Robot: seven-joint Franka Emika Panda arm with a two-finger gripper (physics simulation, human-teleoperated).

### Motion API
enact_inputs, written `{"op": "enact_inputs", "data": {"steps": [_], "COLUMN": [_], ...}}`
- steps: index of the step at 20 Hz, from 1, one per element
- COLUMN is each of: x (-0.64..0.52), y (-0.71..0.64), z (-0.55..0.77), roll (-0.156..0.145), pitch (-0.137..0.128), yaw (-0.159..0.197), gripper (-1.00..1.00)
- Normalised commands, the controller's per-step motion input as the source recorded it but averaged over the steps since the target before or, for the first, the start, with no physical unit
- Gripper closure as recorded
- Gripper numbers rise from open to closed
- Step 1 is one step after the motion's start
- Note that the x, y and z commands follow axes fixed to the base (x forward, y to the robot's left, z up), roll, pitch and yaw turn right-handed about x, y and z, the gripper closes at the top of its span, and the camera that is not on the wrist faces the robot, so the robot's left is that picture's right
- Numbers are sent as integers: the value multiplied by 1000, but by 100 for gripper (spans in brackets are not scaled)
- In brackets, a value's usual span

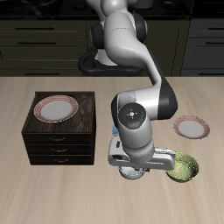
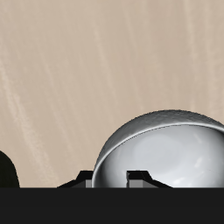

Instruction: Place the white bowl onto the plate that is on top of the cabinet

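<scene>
The white bowl [image 1: 131, 172] sits low at the table's front, right under my gripper [image 1: 131, 164]. In the wrist view the white bowl [image 2: 166, 149] looms large and close. My gripper [image 2: 108, 178] has its fingers drawn near each other, one outside the bowl's rim and one inside, so it is shut on the rim. The dark brown cabinet [image 1: 58, 140] stands apart from it across the table. The plate [image 1: 55, 108] with the striped rim lies on the cabinet's top with nothing on it.
A yellow-green bowl [image 1: 184, 166] stands close beside my gripper at the front edge; its dark edge also shows in the wrist view [image 2: 4, 171]. A pinker plate [image 1: 191, 129] lies on the table farther back. The arm's links rise behind the gripper.
</scene>
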Motion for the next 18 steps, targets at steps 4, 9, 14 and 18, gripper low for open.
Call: {"op": "enact_inputs", "data": {"steps": [4, 9, 14, 18], "x": [-66, -66, -82, -95], "y": [18, -39, -31, -88], "z": [114, 52, 105, 243], "roll": [19, -1, -1, -3], "pitch": [-25, -12, -17, -34], "yaw": [-3, 2, 11, 2], "gripper": [100, 100, 100, 100]}}
